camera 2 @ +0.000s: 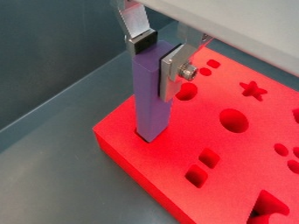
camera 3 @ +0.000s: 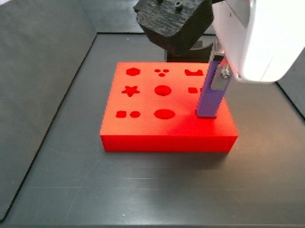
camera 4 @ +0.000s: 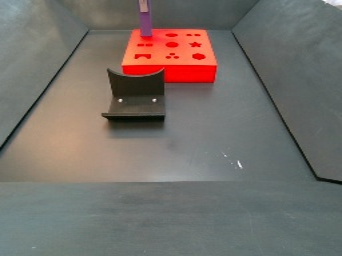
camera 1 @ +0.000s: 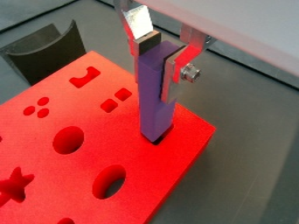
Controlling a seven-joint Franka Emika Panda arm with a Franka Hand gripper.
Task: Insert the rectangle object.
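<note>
Gripping rect. object [camera 1: 156, 92], gripper [camera 1: 163, 54], red block [camera 1: 70, 166] corner.

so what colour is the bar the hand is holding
Purple; the bar, clamped in the hand, shows best in a wrist view.

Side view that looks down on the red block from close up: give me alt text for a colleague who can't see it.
The gripper holds the purple rectangle object upright, its lower end on or in the red block near one corner. The block's top shows star, circle, oval and square holes. It sits on a dark grey floor, with the white arm above.
</note>
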